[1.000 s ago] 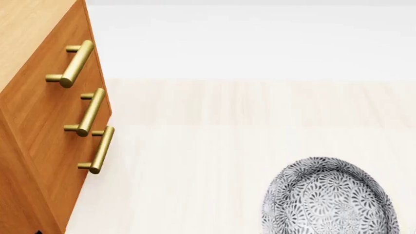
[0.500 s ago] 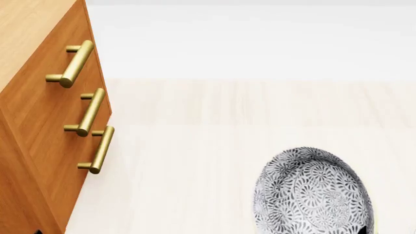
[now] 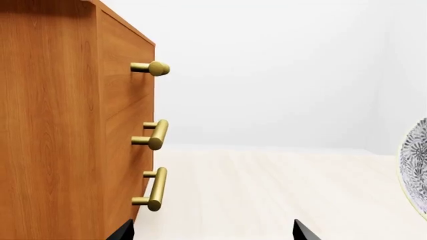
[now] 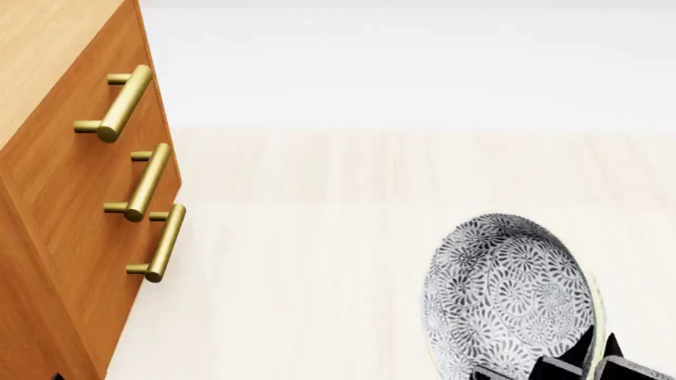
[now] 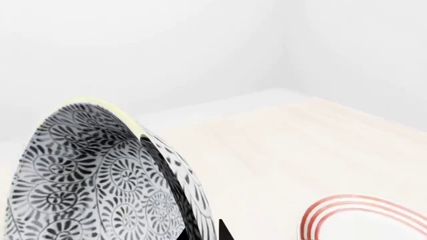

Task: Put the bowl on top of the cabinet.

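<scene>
Floor: pale wood, white wall behind.
Cabinet (image 4: 74, 198): your far left, top bare.
Left hand (image 3: 210, 231): spread, empty.
Bowl (image 4: 507, 297): tilted, airborne, lower right.
Right hand (image 4: 565, 366): pinching bowl's rim.
Risk: your edge grip may let it slip.

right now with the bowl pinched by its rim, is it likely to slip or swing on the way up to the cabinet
Probably stiff: the bowl keeps its round shape while held tilted by the right tool. Its smooth, glazed-looking wall may slip or pivot in an edge-only pinch. It looks ceramic, so a drop onto the floor could break it.
</scene>
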`<state>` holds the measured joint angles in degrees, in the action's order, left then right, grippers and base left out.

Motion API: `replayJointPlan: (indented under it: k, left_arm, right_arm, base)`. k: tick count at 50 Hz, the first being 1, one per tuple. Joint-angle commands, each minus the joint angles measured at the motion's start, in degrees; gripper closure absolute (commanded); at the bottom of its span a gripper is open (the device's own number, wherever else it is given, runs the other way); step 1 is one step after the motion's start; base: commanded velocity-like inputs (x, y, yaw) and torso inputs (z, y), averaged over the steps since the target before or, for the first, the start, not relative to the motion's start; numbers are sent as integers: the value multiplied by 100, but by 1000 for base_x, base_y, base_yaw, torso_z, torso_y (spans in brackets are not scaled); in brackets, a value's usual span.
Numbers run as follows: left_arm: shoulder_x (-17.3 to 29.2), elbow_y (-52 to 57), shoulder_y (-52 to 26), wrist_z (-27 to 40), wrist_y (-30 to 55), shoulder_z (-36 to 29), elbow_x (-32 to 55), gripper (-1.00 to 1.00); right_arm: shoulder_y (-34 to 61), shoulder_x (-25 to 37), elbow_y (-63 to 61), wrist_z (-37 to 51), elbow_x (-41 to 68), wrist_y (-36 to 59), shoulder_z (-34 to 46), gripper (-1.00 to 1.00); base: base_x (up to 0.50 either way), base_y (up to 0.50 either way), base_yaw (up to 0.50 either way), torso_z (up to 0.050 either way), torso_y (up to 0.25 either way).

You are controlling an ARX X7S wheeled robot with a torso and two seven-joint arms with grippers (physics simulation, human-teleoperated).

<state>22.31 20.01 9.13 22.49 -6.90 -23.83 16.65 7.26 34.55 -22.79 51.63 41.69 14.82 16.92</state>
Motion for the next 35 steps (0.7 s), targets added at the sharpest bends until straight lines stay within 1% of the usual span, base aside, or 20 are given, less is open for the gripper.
replayJointPlan:
  k: [1,8,16,21,28,32,35]
  left_arm:
    - [16,20,21,26,-19,-8,-5,-100]
    - [20,0,10,28,-30,-11,5,-100]
    - [22,-22,-10,27,-31,-21,18,-100]
    - [50,19,18,41,-47,2,44,-100]
    - [53,2,-1,43,-47,4,69,-100]
    - [58,0,-12,44,-40,6,90,-100]
    - [60,-5,-23,49,-32,9,101,-100]
  right_arm:
    - [596,16,123,65,-147,543,187,100]
    - [1046,-131,443,16,-292,791,413,100]
    - [1418,-317,974,-198,-235,848,454,100]
    - [1752,-403,1288,-261,-390,968,598,100]
    - [2093,-399,1473,-554,-623,1003,869,100]
    - [2216,-425,1615,-586,-613,1054,863,100]
    - [2182,-319,1342,-489,-480,1091,705,100]
  base:
    - [0,0,0,0,0]
    - [0,0,0,0,1]
    - [0,0,0,0,0]
    - [0,0,0,0,0]
    - [0,0,0,0,1]
    - [0,0,0,0,0]
    - [0,0,0,0,0]
